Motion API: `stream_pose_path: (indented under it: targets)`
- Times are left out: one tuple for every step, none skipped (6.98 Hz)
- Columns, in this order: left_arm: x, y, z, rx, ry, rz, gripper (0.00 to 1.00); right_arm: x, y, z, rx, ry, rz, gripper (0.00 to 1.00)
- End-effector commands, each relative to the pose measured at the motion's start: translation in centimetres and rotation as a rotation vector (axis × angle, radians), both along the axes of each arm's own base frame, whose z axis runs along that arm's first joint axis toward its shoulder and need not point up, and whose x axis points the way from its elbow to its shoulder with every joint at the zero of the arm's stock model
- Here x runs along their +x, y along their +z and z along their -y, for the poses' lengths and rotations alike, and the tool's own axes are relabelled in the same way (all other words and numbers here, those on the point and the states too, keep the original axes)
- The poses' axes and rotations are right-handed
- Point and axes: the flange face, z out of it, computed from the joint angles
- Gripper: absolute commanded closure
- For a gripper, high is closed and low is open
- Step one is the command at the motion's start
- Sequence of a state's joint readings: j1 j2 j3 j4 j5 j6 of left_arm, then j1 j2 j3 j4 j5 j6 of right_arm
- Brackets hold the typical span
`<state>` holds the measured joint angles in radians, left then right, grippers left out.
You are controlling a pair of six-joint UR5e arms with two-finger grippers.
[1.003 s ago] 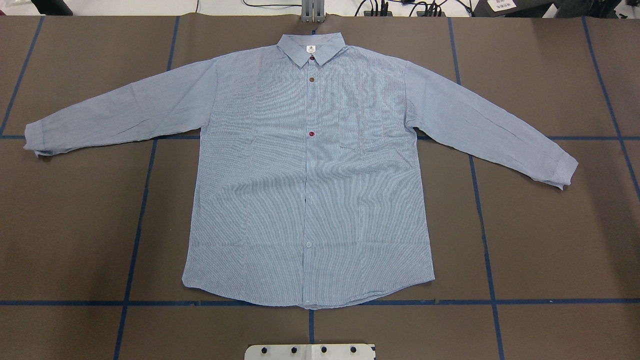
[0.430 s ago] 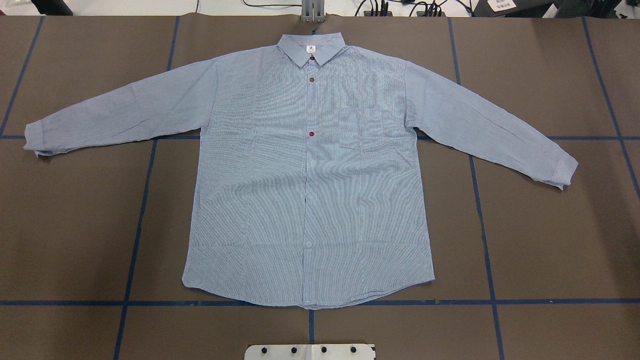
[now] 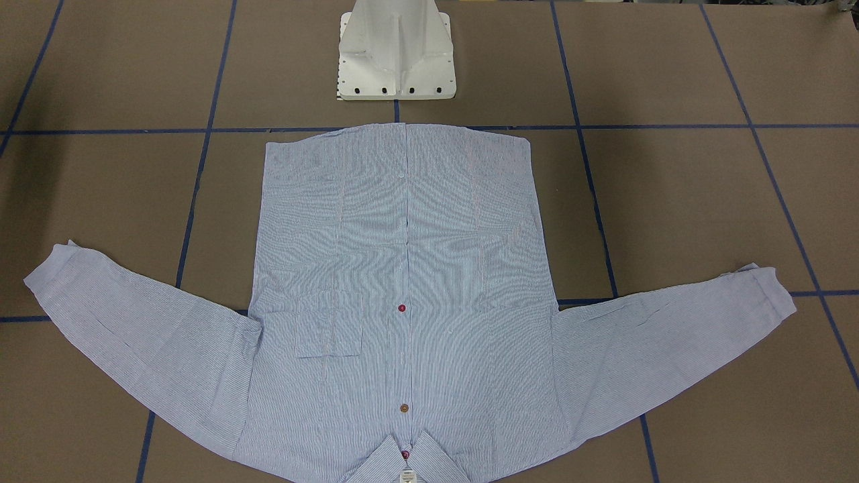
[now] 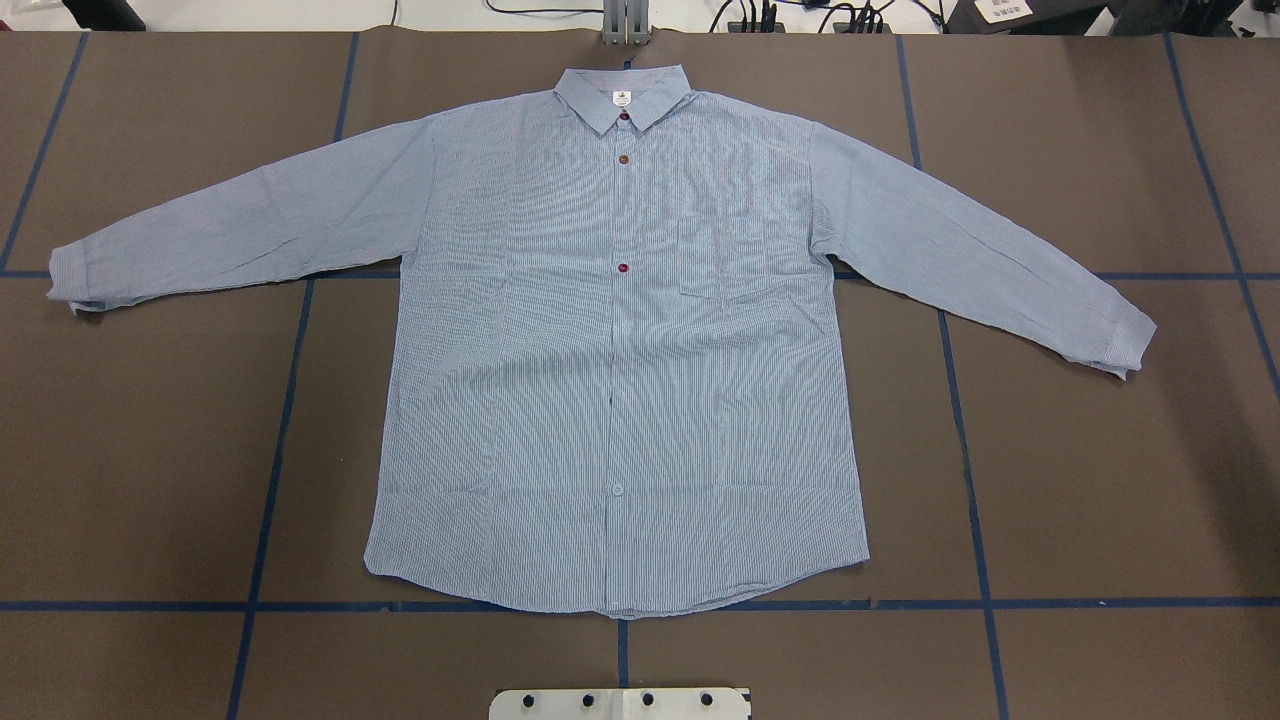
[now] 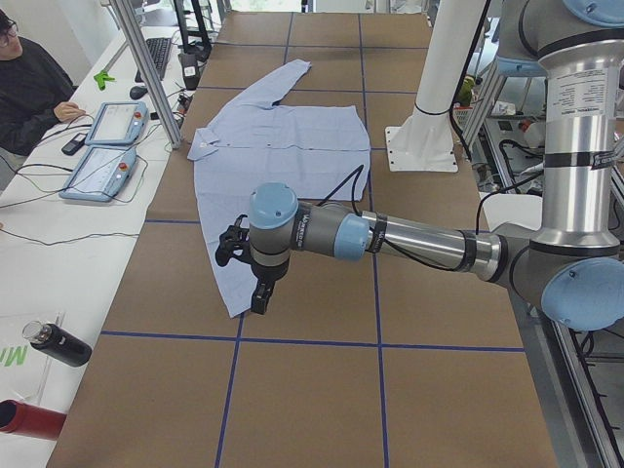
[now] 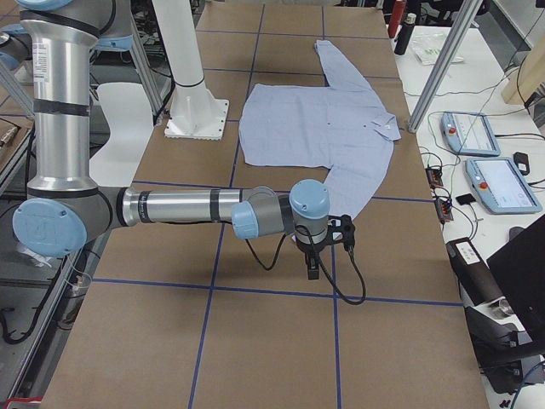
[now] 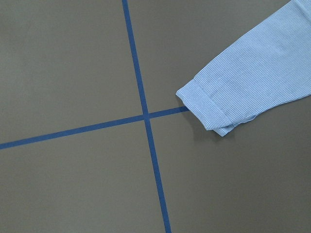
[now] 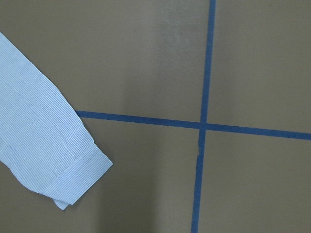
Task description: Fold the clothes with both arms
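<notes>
The light blue-and-white striped shirt lies flat and face up on the brown table, buttoned, with the collar at the far side and both sleeves spread outward. My left gripper points down above the table beside the left sleeve's cuff. My right gripper hangs the same way just past the right sleeve's cuff. Neither gripper touches the cloth, and I cannot tell whether either is open or shut. Neither arm shows in the overhead or front-facing view.
The white pedestal base stands just behind the shirt's hem. Blue tape lines grid the table. Along the far edge sit teach pendants, a seated person, bottles and aluminium posts.
</notes>
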<state>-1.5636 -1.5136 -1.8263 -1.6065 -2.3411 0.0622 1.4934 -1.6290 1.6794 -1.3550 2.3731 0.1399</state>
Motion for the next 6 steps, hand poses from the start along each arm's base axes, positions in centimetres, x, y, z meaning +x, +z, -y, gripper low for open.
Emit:
stream_pose_path:
  targets:
    - [0.2, -0.5, 0.8, 0.045, 0.007, -0.004, 0.0, -3.4, -0.6, 1.1, 0.008, -0.031, 0.04, 0.0]
    - [0.3, 0.3, 0.5, 0.079, -0.007, -0.038, 0.0, -5.8, -1.1, 1.8, 0.0, -0.062, 0.042, 0.0]
    - [0.6, 1.4, 0.5, -0.007, -0.059, -0.099, 0.0, -7.3, -1.2, 1.6, 0.005, -0.092, 0.057, 0.0]
    - [0.8, -0.1, 1.6, 0.022, -0.065, -0.105, 0.0, -8.7, -0.9, 1.5, 0.005, -0.119, 0.056, 0.0]
    - [0.8, -0.5, 2.1, 0.049, -0.065, -0.106, 0.0, -10.2, -0.7, 1.8, 0.002, -0.146, 0.052, 0.0]
    - [0.7, 0.0, 1.9, 0.053, -0.059, -0.104, 0.0, -11.2, -1.1, 2.5, 0.01, -0.159, 0.051, 0.0]
